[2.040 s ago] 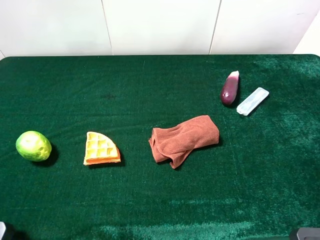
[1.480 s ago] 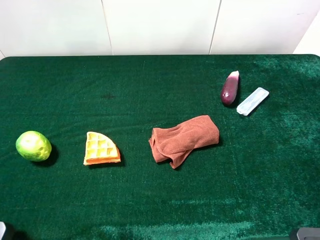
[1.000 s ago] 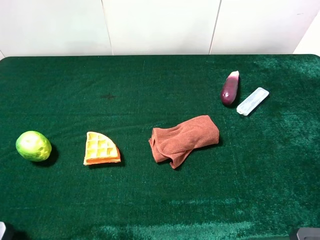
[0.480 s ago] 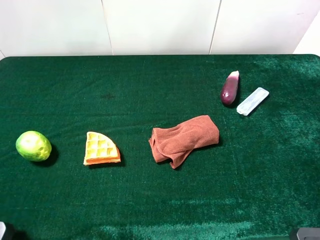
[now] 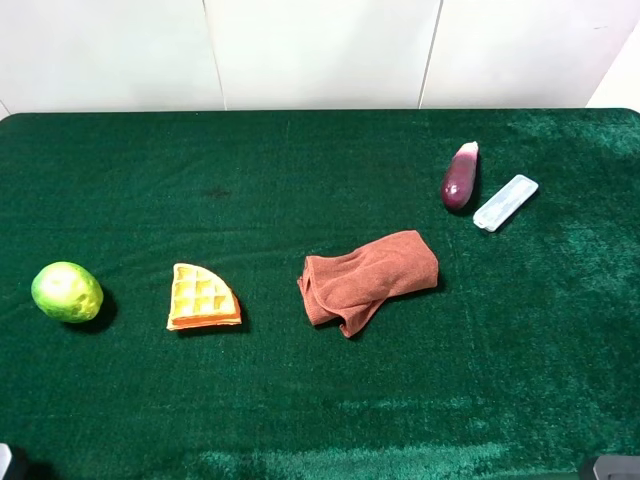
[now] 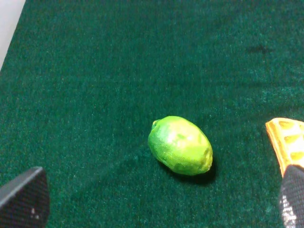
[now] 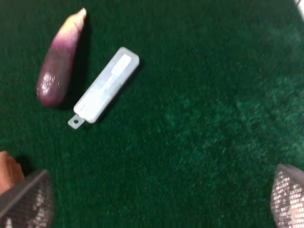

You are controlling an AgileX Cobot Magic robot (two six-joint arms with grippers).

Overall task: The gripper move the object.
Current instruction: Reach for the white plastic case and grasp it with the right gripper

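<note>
- Okay, the plastic bar [image 5: 505,203] lies flat on the green table [image 5: 300,420], far right. It sits at an angle just beside the eggplant [image 5: 459,177], not touching it.
- Right gripper [image 7: 156,206] hangs high on the near side of the bar, jaws spread wide and empty. I read that as a pre-approach pose that gives the wrist camera the whole bar.
- Left gripper [image 6: 156,204] is also spread and empty, over the lime [image 6: 180,145], with the waffle [image 6: 287,142] at the edge. It's well apart from the bar, so it has no role here.
- Brown cloth [image 5: 368,278] is mid-table, off the approach line.
- The bar is thin, so I'd pinch across its short width. The risk is a finger nudging the eggplant.
</note>
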